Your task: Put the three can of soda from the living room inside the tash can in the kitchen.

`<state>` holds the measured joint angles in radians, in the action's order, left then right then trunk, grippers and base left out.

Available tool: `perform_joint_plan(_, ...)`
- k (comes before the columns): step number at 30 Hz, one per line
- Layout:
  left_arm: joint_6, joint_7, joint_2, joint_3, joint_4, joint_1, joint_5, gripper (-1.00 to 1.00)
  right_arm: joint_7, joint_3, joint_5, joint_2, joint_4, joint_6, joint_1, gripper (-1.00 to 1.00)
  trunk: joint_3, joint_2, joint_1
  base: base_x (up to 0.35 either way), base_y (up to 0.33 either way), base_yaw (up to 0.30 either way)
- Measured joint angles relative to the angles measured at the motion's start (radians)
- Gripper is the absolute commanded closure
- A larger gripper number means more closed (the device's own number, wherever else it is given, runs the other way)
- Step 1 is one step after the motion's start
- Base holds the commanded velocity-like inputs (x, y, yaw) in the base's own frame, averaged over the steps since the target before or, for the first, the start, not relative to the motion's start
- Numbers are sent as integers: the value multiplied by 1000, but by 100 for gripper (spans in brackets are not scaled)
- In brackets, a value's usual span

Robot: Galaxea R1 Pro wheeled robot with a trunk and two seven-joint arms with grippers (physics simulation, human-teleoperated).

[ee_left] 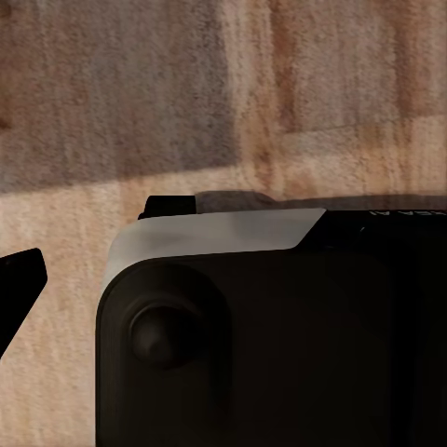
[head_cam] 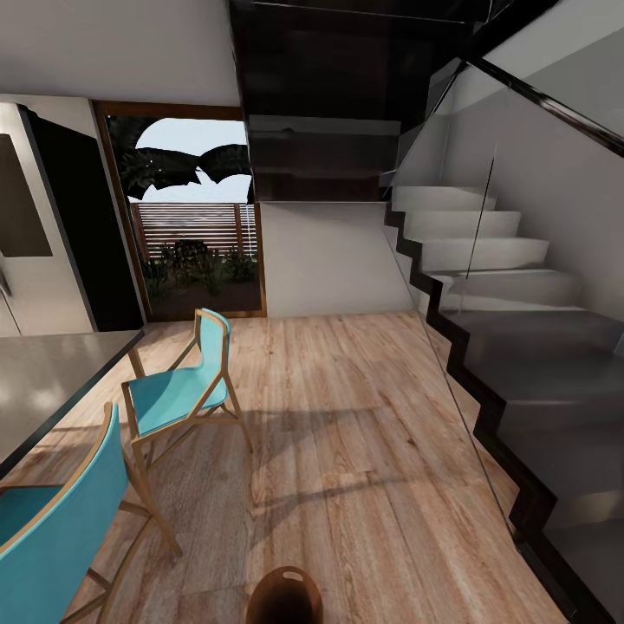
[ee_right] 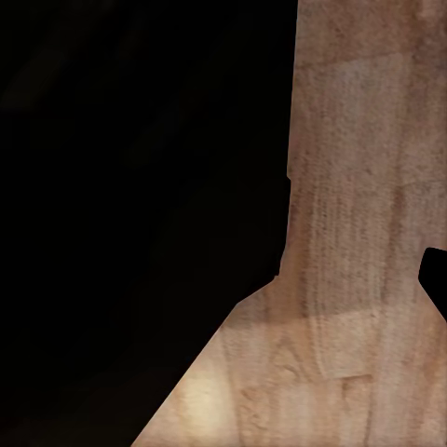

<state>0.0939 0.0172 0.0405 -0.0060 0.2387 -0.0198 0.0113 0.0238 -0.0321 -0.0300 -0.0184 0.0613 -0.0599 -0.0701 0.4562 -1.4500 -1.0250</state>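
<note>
The tash can (head_cam: 285, 596), a round brown bin with a slot cut-out near its rim, peeks up at the bottom edge of the head view on the light wood kitchen floor. The cans of soda are out of view. In the left wrist view a dark fingertip (ee_left: 20, 277) of my left gripper juts over the floor beside the robot's own dark and grey body (ee_left: 242, 317). In the right wrist view a black fingertip (ee_right: 436, 281) of my right gripper shows over floorboards, next to a large black shape. Neither view shows how the jaws stand.
A steel fridge (head_cam: 30, 286) stands at far left, with a grey table (head_cam: 43, 381) and two turquoise chairs (head_cam: 178, 390) (head_cam: 52, 520) in front of it. A glass door (head_cam: 199, 243) lies ahead. Grey stairs (head_cam: 520, 355) behind a glass panel run along the right.
</note>
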Motion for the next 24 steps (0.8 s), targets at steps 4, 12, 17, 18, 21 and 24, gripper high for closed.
perform_joint_plan(4,0,0,0,0,0,0,0,-100,0,0,0,0,0,0,0,-100,0,0,0,0,0,0)
perform_joint_plan(12,0,0,0,0,0,0,0,-100,0,0,0,0,0,0,0,-100,0,0,0,0,0,0)
perform_joint_plan(17,0,0,0,0,0,0,0,-100,0,0,0,0,0,0,0,-100,0,0,0,0,0,0)
perform_joint_plan(18,0,0,0,0,0,0,0,-100,0,0,0,0,0,0,0,-100,0,0,0,0,0,0)
perform_joint_plan(21,0,0,0,0,0,0,0,-100,0,0,0,0,0,0,0,-100,0,0,0,0,0,0)
perform_joint_plan(24,0,0,0,0,0,0,0,-100,0,0,0,0,0,0,0,-100,0,0,0,0,0,0)
